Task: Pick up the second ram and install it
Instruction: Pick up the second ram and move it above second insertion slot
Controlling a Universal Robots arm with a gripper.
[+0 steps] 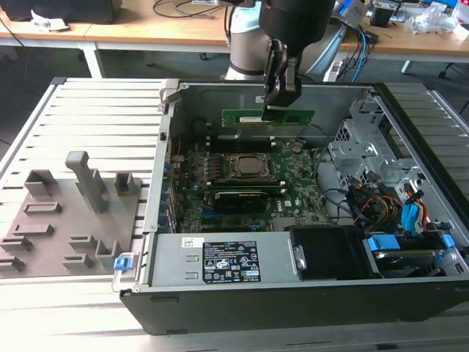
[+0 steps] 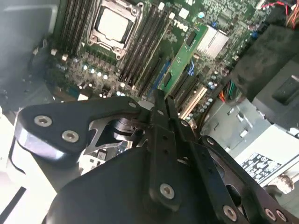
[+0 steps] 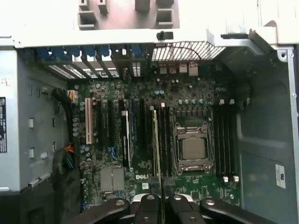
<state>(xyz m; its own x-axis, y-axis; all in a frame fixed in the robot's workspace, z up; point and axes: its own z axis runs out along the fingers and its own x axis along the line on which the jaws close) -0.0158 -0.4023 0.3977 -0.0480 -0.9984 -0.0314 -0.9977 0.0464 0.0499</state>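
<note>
- Gripper (image 1: 279, 103): one, upper centre of the exterior view, hanging over the open computer case (image 1: 293, 308). Its fingers are closed onto the second ram (image 1: 245, 118), which is pinched at mid-length by its upper edge.
- The second ram: one green stick, held level and on edge. It is raised clear of the motherboard (image 1: 293, 180), near the far wall of the case. In the first wrist view it is seen edge-on as a thin line (image 3: 156, 140) running out from the gripper (image 3: 161, 198). In the second wrist view its green face (image 2: 180, 63) extends away from the gripper (image 2: 161, 105).
- Step in hand, as judged: the pick-up is complete and the carry to the slot is under way; the stick is not yet seated.
- Requirement of the seating, as judged: the lower edge must be set parallel to, and directly over, an empty memory slot, then pressed straight down without tilt.
- CPU socket (image 1: 244, 166): one, at the board's centre. It is flanked by two banks of memory slots, one on each side. Whether any slot is already filled cannot be told.
- Grey holder plate (image 1: 110, 220): one, at the exterior view's left, outside the case, carrying some ten grey blocks.
</note>
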